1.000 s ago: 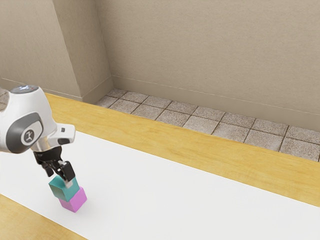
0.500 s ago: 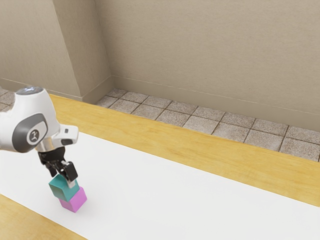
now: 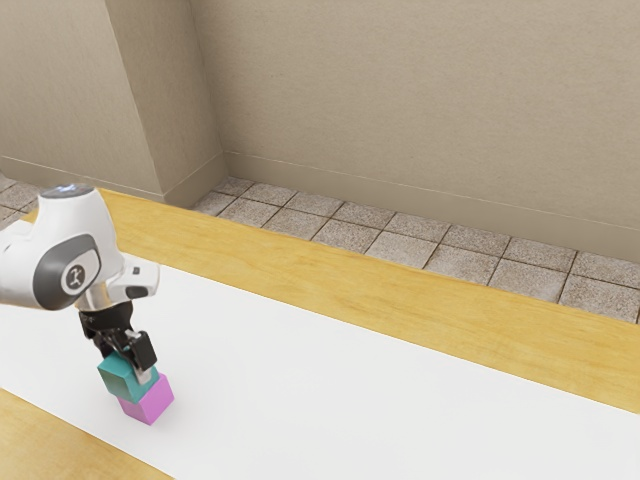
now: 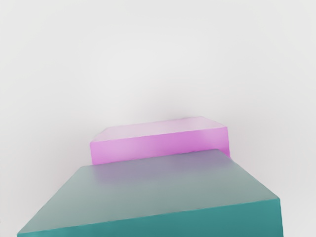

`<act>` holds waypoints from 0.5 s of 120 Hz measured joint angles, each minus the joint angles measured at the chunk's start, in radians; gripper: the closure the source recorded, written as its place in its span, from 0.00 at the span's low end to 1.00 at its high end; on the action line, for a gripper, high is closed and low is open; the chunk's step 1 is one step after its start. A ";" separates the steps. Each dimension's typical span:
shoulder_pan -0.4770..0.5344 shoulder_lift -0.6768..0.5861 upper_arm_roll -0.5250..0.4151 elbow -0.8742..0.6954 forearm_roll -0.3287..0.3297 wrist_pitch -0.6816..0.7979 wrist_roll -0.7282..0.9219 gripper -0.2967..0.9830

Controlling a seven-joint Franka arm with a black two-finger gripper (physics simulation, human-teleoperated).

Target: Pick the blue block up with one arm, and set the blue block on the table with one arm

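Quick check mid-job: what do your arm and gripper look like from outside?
My arm has a rounded white shell, a shiny grey cap and a dark grey rounded panel bearing a small emblem. The white hand part has small dark markings. My gripper is black and blocky, with a light grey tip.

The side camera looks down across the desk point(image 3: 300, 265) to the wall point(image 3: 420, 100); the wrist camera looks down close. Both see the blue-green block point(image 3: 123, 381) and pink block point(image 3: 153, 402).

From here, the white surface point(image 3: 380, 400) is stretching toward the exterior view's right, giving a hand room. The pink block point(image 3: 152, 402) is obstructing low, the blue block point(image 3: 122, 379) is jutting above it, the gripper point(image 3: 126, 362) crowding overhead.
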 joint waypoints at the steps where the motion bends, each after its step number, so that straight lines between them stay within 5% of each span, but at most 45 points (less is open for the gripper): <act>1: 0.001 0.000 0.000 0.000 0.000 0.000 0.000 0.23; 60: 0.009 -0.021 -0.039 0.006 0.005 0.008 0.003 0.46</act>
